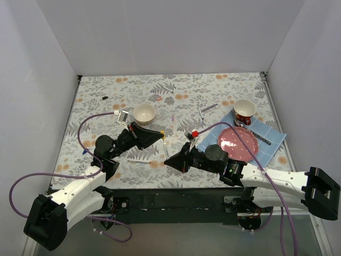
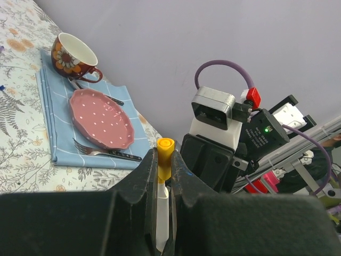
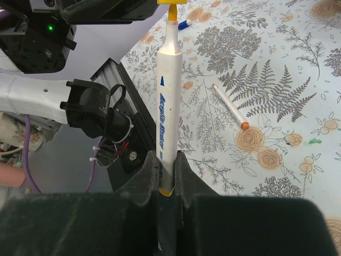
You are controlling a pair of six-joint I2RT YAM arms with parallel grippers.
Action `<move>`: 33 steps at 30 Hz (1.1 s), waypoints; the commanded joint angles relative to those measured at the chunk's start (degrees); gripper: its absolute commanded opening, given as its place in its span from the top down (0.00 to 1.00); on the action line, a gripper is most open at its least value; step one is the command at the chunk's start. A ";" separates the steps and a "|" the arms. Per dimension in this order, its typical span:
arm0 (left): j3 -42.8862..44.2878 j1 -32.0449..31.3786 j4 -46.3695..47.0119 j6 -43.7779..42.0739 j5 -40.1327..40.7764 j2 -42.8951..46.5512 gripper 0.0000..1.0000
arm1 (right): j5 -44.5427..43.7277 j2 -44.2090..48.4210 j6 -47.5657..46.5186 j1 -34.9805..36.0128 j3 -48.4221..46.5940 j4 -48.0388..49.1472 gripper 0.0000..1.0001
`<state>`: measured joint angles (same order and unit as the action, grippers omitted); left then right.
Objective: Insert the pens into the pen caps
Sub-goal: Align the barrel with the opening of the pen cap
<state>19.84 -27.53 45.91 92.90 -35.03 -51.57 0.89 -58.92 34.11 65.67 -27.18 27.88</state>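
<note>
Left end effector (image 2: 165, 162) is clamped tight on the yellow pen cap (image 2: 165, 149). That arm stretches high over the middle of the counter (image 1: 224, 90). Right end effector (image 3: 168, 170) pinches the white pen (image 3: 169, 101) by its tail, arm angled in from the near right corner, nib right at the cap. I'd align both axes dead straight, then push slowly, grips firm.

White shells and black joints form the left arm (image 1: 80, 191) and right arm (image 1: 274, 181), tipped by the black left tool (image 1: 160, 134) and right tool (image 1: 168, 161), trailing purple cables (image 1: 88, 118) and a red connector (image 1: 195, 133).
</note>
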 commanded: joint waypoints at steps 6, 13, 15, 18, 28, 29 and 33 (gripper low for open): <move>0.20 -0.51 -6.09 -2.72 -0.31 1.83 1.00 | -2.38 1.96 -0.44 0.16 -1.74 3.41 0.99; -0.24 -0.60 -6.18 -2.82 0.22 1.83 1.00 | -1.94 1.79 -0.01 0.07 -1.74 3.41 0.99; -0.32 -0.68 -5.05 -2.29 -0.39 1.74 1.00 | -2.03 1.52 -0.01 0.16 -1.82 3.41 0.99; 0.03 -0.95 -4.95 -1.50 -0.92 1.56 1.00 | -2.99 1.26 -0.71 0.16 -2.35 2.89 0.99; -0.59 -2.00 -9.08 -2.29 -0.57 6.04 0.77 | -8.35 -1.11 -6.42 0.16 -9.03 -4.93 0.99; -0.24 -2.00 -10.13 -2.37 -0.57 6.22 0.64 | -8.36 -1.29 -6.77 0.16 -9.47 -5.11 0.99; 0.47 -2.00 -10.23 -2.55 0.48 8.06 0.44 | -7.48 -0.59 -7.83 0.16 -9.73 -5.82 0.99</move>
<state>19.42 -29.21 37.47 91.00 -34.02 -45.78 -4.75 -60.10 29.06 66.00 -33.98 20.99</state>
